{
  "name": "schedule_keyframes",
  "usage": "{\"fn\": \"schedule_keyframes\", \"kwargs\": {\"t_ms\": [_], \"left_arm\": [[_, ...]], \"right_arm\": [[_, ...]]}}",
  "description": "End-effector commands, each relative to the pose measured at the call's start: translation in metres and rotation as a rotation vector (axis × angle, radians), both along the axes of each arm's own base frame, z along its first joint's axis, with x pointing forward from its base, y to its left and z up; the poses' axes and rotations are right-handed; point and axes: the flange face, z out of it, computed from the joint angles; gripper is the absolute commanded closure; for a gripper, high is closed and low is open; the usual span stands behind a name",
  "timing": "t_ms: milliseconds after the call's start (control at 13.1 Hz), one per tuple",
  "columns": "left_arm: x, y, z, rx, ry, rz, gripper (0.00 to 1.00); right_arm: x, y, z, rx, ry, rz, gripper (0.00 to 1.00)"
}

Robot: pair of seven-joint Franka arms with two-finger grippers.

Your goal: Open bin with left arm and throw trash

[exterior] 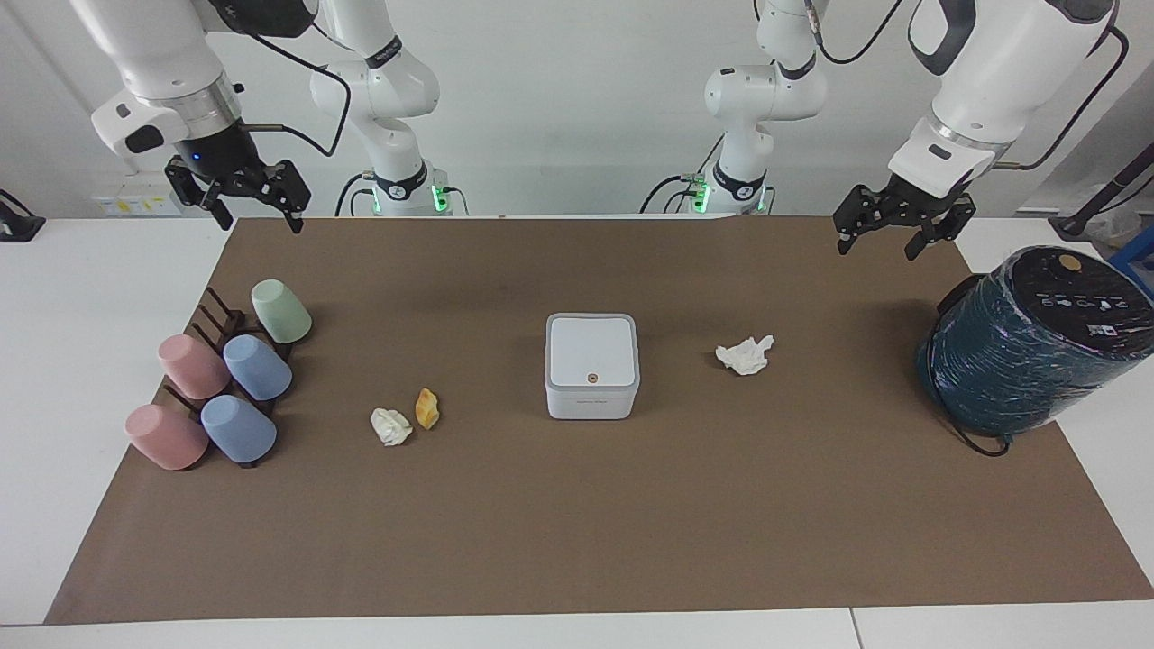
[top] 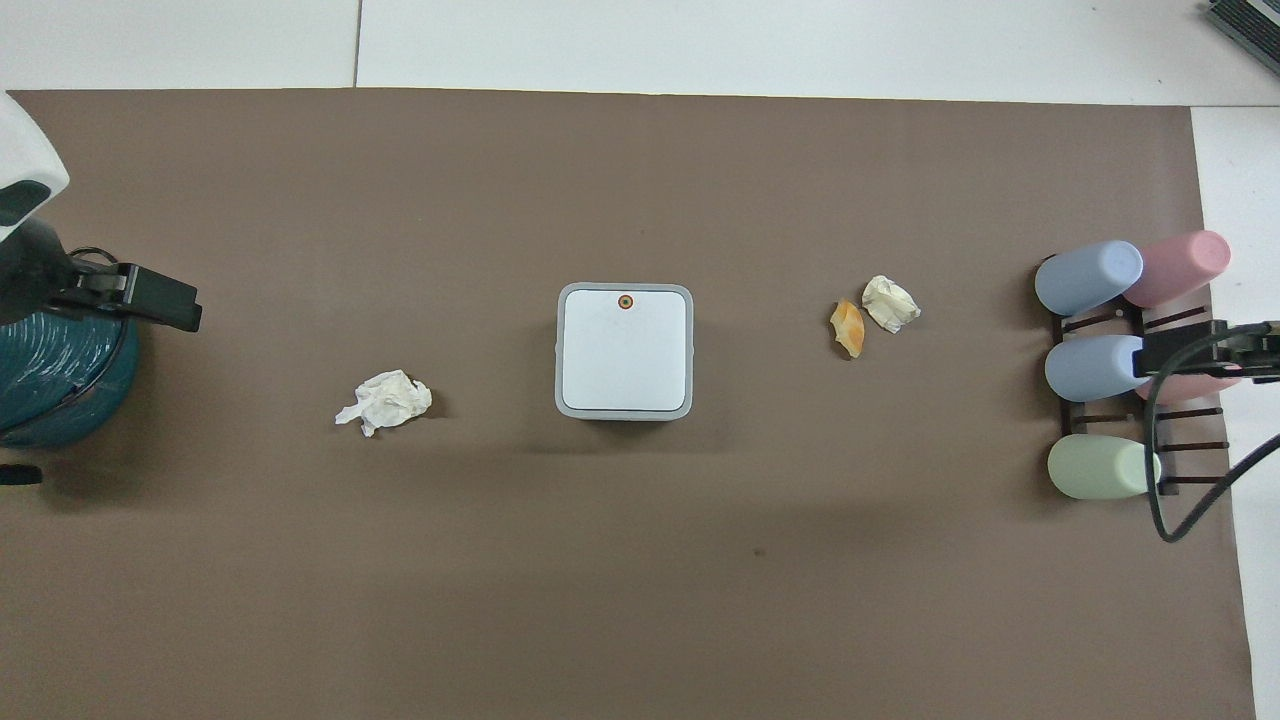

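Bin (exterior: 591, 364) sits square, lid shut, orange button (exterior: 591, 378) facing away from robots.

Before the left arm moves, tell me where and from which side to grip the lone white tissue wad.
Take the lone white tissue wad across its bulky middle, coming straight down with the left pincer open. It lies loose on the mat, low and crumpled, with ragged tips that would likely tear or slip. The bin stands well clear of it.

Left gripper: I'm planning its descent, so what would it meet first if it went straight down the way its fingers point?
Probably bare brown mat. The left gripper, open, hangs over the mat, beside the teal cylinder; depth is unclear.
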Motion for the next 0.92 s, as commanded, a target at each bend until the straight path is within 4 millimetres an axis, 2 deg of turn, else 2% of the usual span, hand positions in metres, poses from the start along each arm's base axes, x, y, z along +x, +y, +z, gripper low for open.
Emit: {"fn": "schedule_keyframes", "kwargs": {"t_ms": [0, 153, 229, 381, 534, 610, 839], "left_arm": [[-0.002, -0.005, -0.001, -0.006, -0.05, -0.02, 0.0], [-0.005, -0.027, -0.003, -0.007, -0.048, -0.054, 0.0], [-0.008, -0.035, -0.003, -0.007, -0.048, -0.062, 0.04], [-0.014, -0.046, -0.007, -0.006, -0.037, -0.063, 0.37], [-0.019, -0.056, -0.011, -0.006, -0.024, -0.06, 0.9], [-0.022, -0.06, -0.013, -0.013, -0.019, -0.066, 1.0], [-0.026, -0.092, -0.023, -0.016, -0.002, -0.056, 1.0]], "right_arm": [[-0.003, -0.001, -0.002, 0.004, -0.018, 0.027, 0.0], [-0.003, -0.001, -0.004, 0.004, -0.015, 0.027, 0.0], [-0.003, 0.0, -0.004, 0.004, -0.015, 0.027, 0.0], [-0.003, 0.0, -0.005, 0.004, -0.015, 0.03, 0.0], [0.003, 0.0, -0.014, 0.004, -0.024, 0.032, 0.0], [0.008, 0.005, -0.024, 0.003, -0.049, 0.042, 0.0], [0.019, 0.043, -0.081, 0.006, -0.124, 0.115, 0.0]]}}
